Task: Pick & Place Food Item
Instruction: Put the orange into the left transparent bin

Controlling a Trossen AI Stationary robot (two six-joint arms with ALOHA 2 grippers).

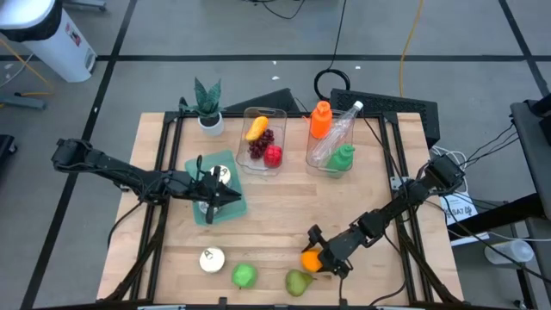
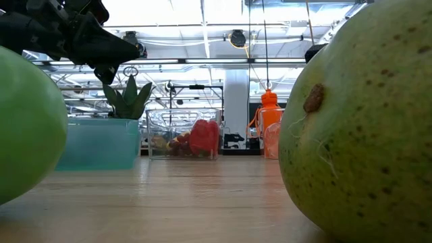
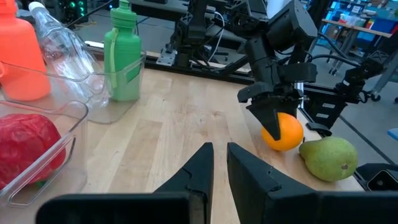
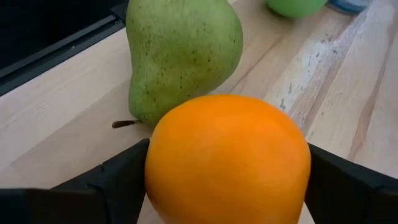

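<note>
An orange (image 1: 310, 260) sits near the table's near edge, between the fingers of my right gripper (image 1: 320, 255), which is shut on it; the left wrist view shows that gripper (image 3: 278, 115) over the orange (image 3: 285, 134). A green pear (image 1: 299, 282) lies on the table right beside the orange, and a green apple (image 1: 244, 275) lies farther left. My left gripper (image 1: 213, 187) hovers over a teal container (image 1: 225, 209), fingers (image 3: 208, 165) nearly shut and empty. My right gripper pinches the orange across its middle, one finger (image 4: 118, 177) on each side of the fruit (image 4: 227, 155). The fingers come slanting down from above and from the table's right. Whether the orange's underside (image 3: 281, 147) rests on the table or hangs just above it, I cannot tell.
A clear bin (image 1: 264, 142) with a banana, grapes and a red fruit and a second bin (image 1: 331, 142) with an orange bottle, a clear bottle and a green bottle stand at the far side. A potted plant (image 1: 207, 105) stands far left. A round pale object (image 1: 212, 259) lies near the apple.
</note>
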